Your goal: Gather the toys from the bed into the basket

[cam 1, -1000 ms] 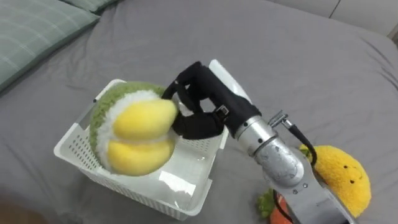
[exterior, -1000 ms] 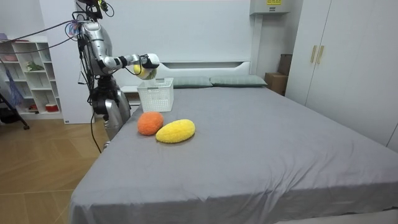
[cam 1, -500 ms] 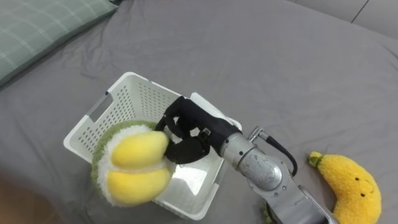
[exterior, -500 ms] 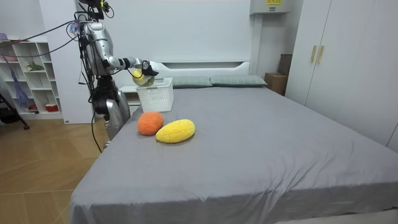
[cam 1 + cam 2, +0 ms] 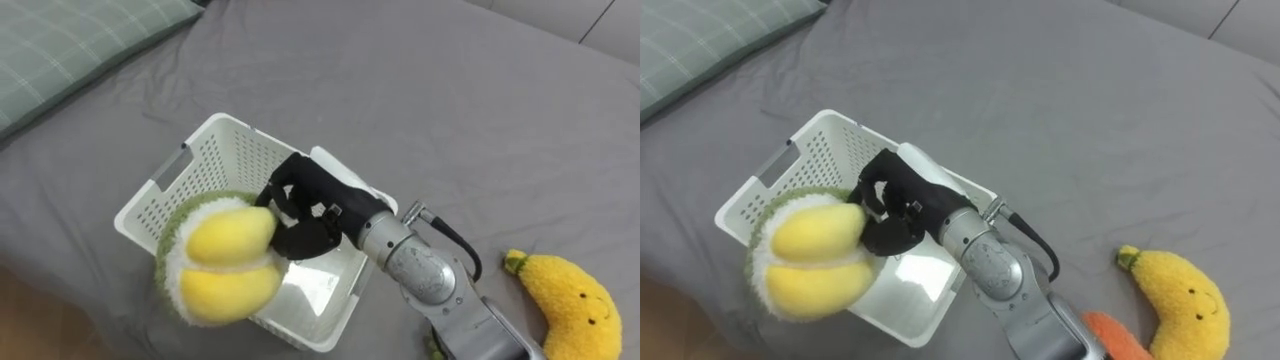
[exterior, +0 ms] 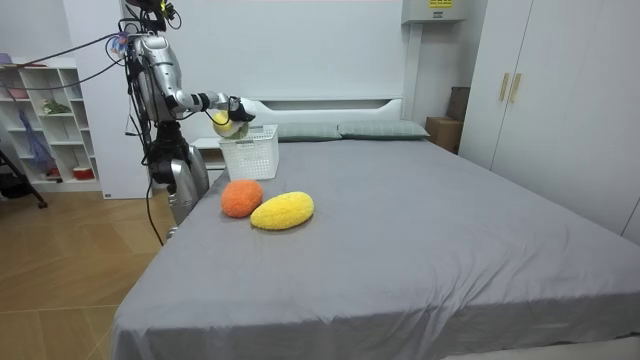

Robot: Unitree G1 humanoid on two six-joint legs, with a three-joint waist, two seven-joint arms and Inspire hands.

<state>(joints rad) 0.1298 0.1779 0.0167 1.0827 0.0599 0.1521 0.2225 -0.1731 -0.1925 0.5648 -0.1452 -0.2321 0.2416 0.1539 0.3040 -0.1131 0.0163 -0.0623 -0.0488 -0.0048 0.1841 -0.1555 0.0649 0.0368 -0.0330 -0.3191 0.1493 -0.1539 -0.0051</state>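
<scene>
Gripping yellow-green plush (image 5: pixel 225 268) w/ right robot hand (image 5: pixel 308 205) over white basket (image 5: pixel 225 155); basket front hidden behind plush.

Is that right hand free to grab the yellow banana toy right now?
Probably not yet: the right hand is curled round the green and yellow plush above the white basket. The banana toy itself lies uncovered on the bed.
</scene>
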